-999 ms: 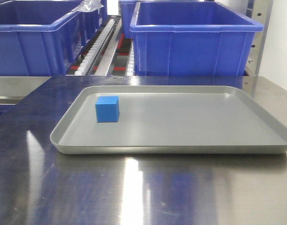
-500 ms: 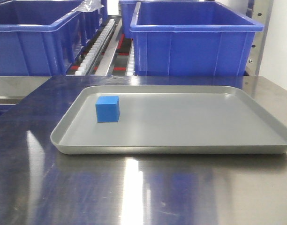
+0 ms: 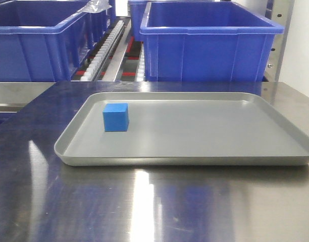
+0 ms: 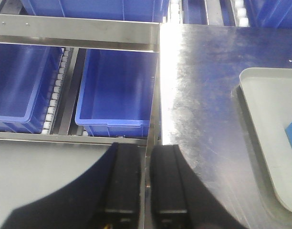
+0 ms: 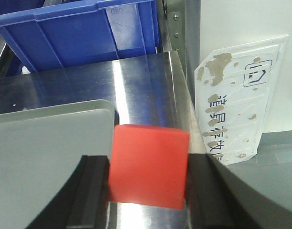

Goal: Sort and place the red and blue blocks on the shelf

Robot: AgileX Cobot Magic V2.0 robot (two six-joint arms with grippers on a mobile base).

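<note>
Handling the blocks: treat as light, rigid, matte cubes, judged unlikely to crush and only mildly prone to slip. Take hold across two opposite flat faces, pads square on, near mid-height. Note right gripper [image 5: 148, 191] clamped on red block [image 5: 148, 164] in just this way, near the table's [image 3: 144, 206] right edge, beside a tray [image 3: 195, 161] corner. Note blue block [image 3: 115, 117] resting flat in the tray's left part, all sides free for a pinch. Note left gripper [image 4: 146, 183] closed, or nearly so, on nothing, off the table's left side above a shelf rail [image 4: 74, 32] and bins [image 4: 115, 90]. Expect a hard, glossy steel top; avoid dragging cubes. Allow for the placard [image 5: 236, 100] close on the right.
</note>
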